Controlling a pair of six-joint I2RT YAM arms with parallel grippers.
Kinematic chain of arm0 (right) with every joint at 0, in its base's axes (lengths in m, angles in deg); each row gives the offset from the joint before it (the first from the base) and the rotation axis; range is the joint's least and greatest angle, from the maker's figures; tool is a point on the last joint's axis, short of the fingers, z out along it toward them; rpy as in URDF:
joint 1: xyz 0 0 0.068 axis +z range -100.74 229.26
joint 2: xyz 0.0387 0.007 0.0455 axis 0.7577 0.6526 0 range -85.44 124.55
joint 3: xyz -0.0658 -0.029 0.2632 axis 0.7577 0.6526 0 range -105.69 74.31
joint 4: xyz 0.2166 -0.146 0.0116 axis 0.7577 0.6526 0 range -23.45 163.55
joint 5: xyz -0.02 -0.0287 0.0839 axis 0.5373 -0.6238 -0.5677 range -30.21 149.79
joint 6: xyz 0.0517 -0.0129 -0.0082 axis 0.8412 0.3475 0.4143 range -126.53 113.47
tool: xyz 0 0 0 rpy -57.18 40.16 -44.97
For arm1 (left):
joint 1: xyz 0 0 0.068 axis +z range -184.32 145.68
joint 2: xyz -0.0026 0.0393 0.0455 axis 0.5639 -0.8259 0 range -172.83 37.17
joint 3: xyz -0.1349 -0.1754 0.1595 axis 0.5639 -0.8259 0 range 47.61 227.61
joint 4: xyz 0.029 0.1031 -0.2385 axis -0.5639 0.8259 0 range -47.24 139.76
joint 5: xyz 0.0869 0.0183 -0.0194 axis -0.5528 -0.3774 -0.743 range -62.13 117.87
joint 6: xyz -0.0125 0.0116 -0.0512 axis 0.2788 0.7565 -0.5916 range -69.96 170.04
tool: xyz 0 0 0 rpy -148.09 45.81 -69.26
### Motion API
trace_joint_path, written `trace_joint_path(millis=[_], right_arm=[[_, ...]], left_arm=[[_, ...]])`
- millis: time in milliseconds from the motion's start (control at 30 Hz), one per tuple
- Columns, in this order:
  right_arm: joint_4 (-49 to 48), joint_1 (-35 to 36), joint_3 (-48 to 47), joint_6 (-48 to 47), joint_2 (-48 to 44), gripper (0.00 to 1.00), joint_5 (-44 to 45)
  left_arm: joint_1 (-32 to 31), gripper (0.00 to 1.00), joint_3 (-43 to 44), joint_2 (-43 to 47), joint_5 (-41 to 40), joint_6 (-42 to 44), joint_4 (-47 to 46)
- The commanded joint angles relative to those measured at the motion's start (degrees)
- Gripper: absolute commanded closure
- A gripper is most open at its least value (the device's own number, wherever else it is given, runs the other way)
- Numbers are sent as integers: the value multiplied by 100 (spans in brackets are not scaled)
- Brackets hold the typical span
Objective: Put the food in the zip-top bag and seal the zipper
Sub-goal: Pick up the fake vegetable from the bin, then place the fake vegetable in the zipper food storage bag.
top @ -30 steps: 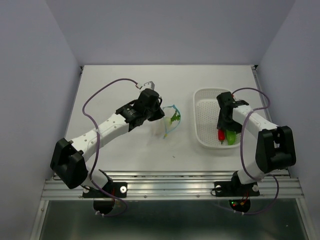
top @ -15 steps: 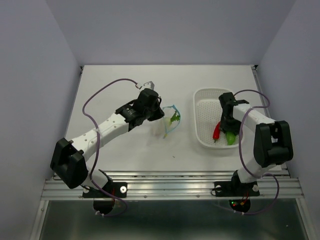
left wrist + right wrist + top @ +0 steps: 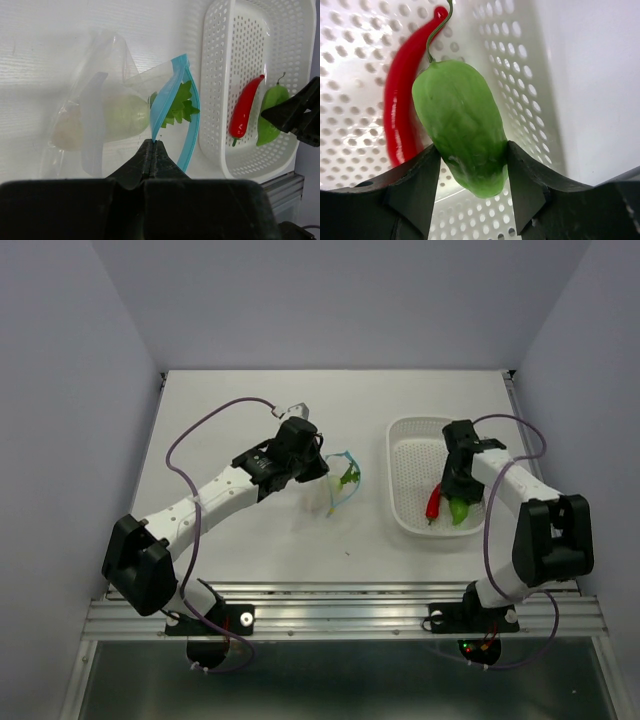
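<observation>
While our left gripper is pinching the bag at its zipper, radish already inside, our right gripper is clasping the pod in the right-hand basket; chili and sealing are waiting.

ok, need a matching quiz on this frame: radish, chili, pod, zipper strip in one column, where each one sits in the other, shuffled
Things
1. white radish
2. red chili
3. green pod
4. blue zipper strip

Places
A. between the right fingers
B. inside the clear bag
C. pinched by the left fingers
D. lying loose in the basket

Pairs: 1-B, 2-D, 3-A, 4-C
</observation>
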Motion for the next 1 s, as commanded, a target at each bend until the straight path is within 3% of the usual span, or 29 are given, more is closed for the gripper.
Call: trace_joint_path(millis=[0, 167, 333, 367, 500, 633, 767, 967], right_arm=[[51, -28, -491, -16, -726, 76, 140], [-123, -28, -711, -551, -1710, 81, -333], [-1405, -28, -237, -887, -2879, 82, -1887], [-1616, -28, -132, -791, -3038, 82, -2534], [-3300, 138, 457, -246, -3566, 83, -3629], [-4253, 779, 783, 150, -3567, 83, -3394], [-5053, 1965, 879, 159, -3190, 83, -2508], [-6282, 2924, 1046, 713, -2460, 84, -1410]], left_arm=[[27, 100, 7, 37, 36, 41, -210], [27, 100, 104, -16, 115, 32, -218], [27, 100, 174, -33, 141, -38, -218], [27, 100, 192, -33, 141, -55, -227], [27, 100, 227, 11, 150, -99, -236], [36, 100, 245, 55, 133, -196, -210], [36, 100, 262, 72, 62, -301, -175], [71, 100, 341, 116, -78, -451, -113]])
